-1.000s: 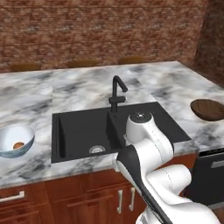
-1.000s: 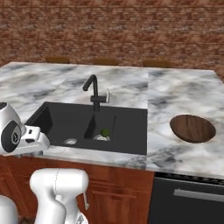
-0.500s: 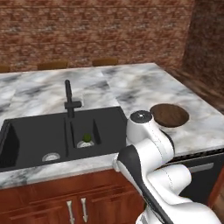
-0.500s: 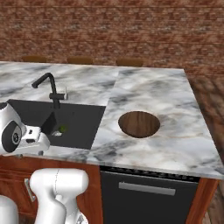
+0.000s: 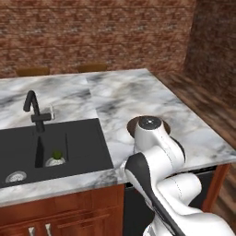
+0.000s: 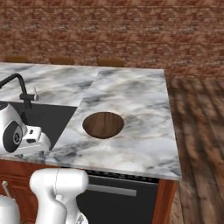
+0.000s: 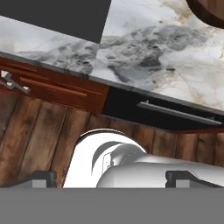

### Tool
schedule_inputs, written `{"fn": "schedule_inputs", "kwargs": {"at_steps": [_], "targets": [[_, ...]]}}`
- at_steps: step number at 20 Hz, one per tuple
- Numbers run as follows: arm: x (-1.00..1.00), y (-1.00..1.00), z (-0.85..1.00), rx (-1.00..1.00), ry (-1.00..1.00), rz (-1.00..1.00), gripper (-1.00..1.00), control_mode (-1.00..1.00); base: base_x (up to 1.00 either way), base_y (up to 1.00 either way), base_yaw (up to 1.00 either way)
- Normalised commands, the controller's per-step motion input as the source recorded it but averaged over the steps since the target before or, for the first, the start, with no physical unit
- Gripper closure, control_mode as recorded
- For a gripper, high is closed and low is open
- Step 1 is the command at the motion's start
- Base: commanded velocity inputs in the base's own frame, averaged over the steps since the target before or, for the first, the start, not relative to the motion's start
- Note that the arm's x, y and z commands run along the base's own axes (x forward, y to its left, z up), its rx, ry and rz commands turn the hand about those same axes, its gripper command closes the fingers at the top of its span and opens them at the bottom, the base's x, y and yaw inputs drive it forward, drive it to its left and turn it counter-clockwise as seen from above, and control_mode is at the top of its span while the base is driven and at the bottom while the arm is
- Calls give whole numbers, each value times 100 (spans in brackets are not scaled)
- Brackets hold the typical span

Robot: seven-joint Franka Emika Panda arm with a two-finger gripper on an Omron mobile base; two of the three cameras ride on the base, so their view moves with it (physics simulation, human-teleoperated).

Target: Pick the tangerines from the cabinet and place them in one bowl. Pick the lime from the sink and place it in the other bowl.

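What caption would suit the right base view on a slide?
Dark brown bowl sits empty on the marble counter right of the black sink, the arm folded low at left.

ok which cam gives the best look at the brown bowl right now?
The right base view: the dark brown bowl shows whole and unblocked on the marble counter, right of the sink. In the left base view the arm hides most of it. The hand view catches one edge.
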Motion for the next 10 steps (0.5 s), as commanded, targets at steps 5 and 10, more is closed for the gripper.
{"fn": "schedule_inputs", "kwargs": {"at_steps": [5,10], "targets": [[0,0,0,0,0,0,-100,100,51,-15,0],[0,0,0,0,0,0,-100,100,50,0,-1]]}}
